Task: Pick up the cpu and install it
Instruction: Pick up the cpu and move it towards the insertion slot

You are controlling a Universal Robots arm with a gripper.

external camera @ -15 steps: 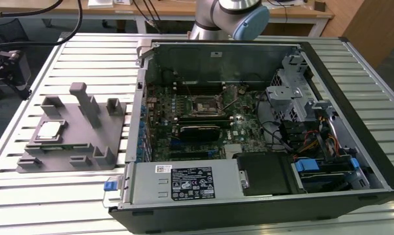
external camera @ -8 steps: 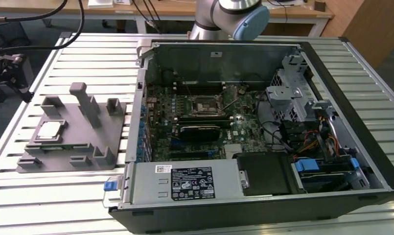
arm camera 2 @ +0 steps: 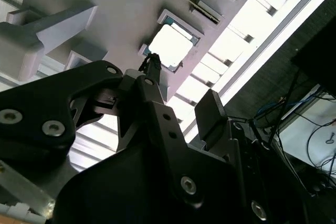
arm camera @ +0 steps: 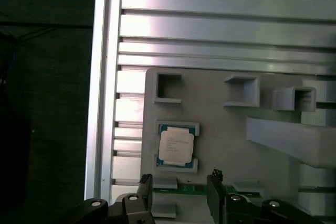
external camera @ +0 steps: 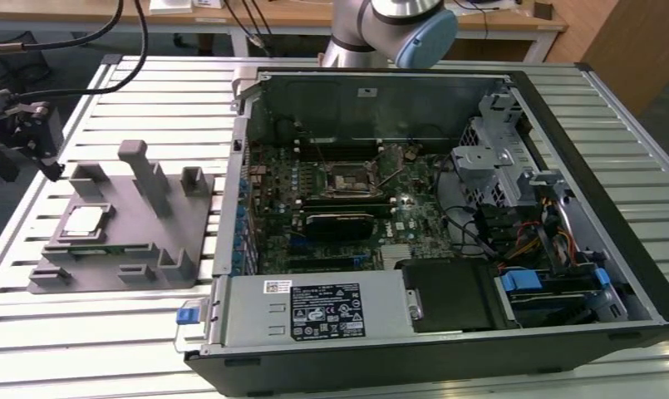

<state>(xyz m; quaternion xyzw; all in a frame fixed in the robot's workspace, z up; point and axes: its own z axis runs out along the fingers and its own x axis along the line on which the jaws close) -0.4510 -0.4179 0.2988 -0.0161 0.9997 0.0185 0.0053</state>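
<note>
Table (external camera: 101, 332): slotted metal, and it carries everything we inspected.
Computer case (external camera: 379, 108): lies open on its side toward the exterior view's right, with the motherboard (external camera: 412, 208) exposed.
Fixture (external camera: 145, 241): grey plastic with upright posts, standing on the table just beside the case, on the exterior view's left.
Gripper (arm camera: 180, 184): over the fixture's outer side. In the first wrist view its fingers stand apart with nothing between them. We see no contact with any part.
Socket (external camera: 336, 179): near the middle of the motherboard. We cannot tell from here whether its latch is raised.
Cpu (arm camera: 176, 147): seated flat in a shallow framed recess of the fixture, pale top upward (both wrist views agree on this). It lies just beyond the fingertips and well apart from the socket.
Step in hand: we judge this to be the approach to the pick-up. Nothing is grasped and nothing is installed.
What the grasp calls for: in our judgement, the fingers must be lined up on two opposite edges of the chip and kept clear of the recess frame. The chip is thin, so a skewed grip could tilt or drop it.
</note>
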